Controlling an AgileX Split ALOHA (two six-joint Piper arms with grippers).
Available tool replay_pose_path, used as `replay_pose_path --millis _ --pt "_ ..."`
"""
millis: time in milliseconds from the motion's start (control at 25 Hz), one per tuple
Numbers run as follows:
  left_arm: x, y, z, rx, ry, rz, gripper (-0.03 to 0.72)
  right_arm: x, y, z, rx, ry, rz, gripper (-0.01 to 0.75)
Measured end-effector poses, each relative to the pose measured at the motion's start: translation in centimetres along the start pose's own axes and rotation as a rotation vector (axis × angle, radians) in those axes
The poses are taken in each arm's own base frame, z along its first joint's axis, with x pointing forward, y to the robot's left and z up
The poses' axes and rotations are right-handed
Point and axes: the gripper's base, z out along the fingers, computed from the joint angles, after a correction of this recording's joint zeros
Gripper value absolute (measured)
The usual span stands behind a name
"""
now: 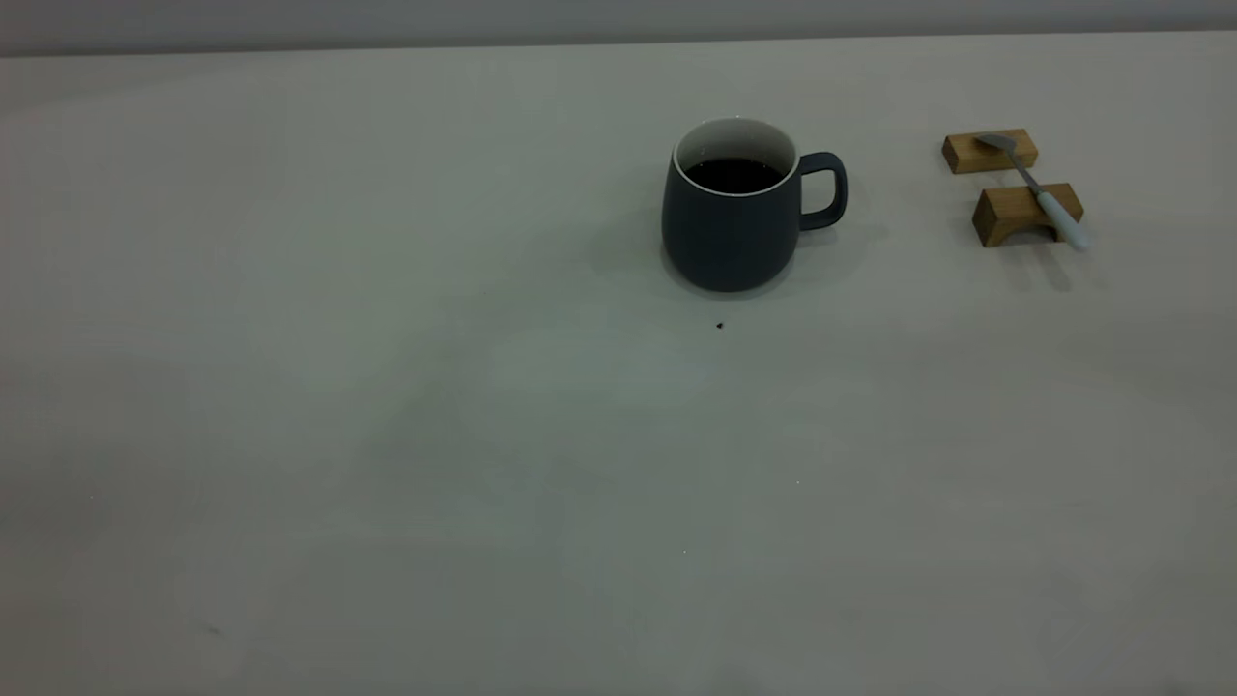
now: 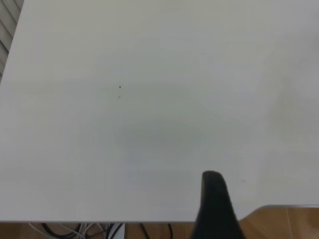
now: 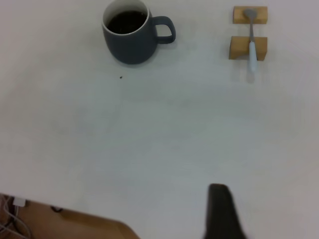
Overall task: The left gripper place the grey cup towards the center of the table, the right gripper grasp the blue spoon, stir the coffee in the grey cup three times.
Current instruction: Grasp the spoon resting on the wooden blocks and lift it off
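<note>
Though not yet begun, looks like step one of the job: picking up the blue spoon with the right gripper. The grey cup (image 1: pixel 732 217) stands upright at the far side, a bit right of the middle, handle pointing right, with black coffee (image 1: pixel 733 174) inside. Touched by nothing. Well off to its right, the blue spoon (image 1: pixel 1039 188), lying across two small wooden blocks (image 1: pixel 995 153), bowl on the far block, handle on the near one.

Only a dark tip of the left gripper (image 2: pixel 215 199) showing in its own wrist view, back by the table edge, with no cup in sight there. Cannot tell whether open or closed. Same for the right gripper (image 3: pixel 223 211), also back by the edge, well apart from cup and spoon.

Next, probably: bring the right gripper across to the spoon and grab it gently.
</note>
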Motion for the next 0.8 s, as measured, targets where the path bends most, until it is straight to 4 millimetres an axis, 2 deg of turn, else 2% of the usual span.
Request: replay_pose_path --millis 80,160,320,480,640,800 --pt "0.0 0.0 0.0 0.0 0.0 0.0 0.585 -1.6 -0.4 1.5 -0.002 0.017 0.006 0.593" --pt "0.0 0.0 0.0 0.0 0.0 0.0 0.585 -3.2 -0.7 3.2 -0.005 0.029 -0.003 0.618" --pt "0.0 0.0 0.0 0.0 0.0 0.0 0.585 -6.1 -1.5 7.6 -0.037 0.124 0.013 0.623" --pt "0.0 0.0 0.0 0.0 0.0 0.0 0.585 -8.3 -2.6 13.3 -0.054 0.277 0.047 0.623" --pt "0.0 0.0 0.0 0.0 0.0 0.0 0.585 -9.6 -3.7 19.1 -0.064 0.401 0.071 0.621" --pt "0.0 0.0 0.0 0.0 0.0 0.0 0.585 -9.7 -4.7 24.5 -0.067 0.499 0.083 0.618"
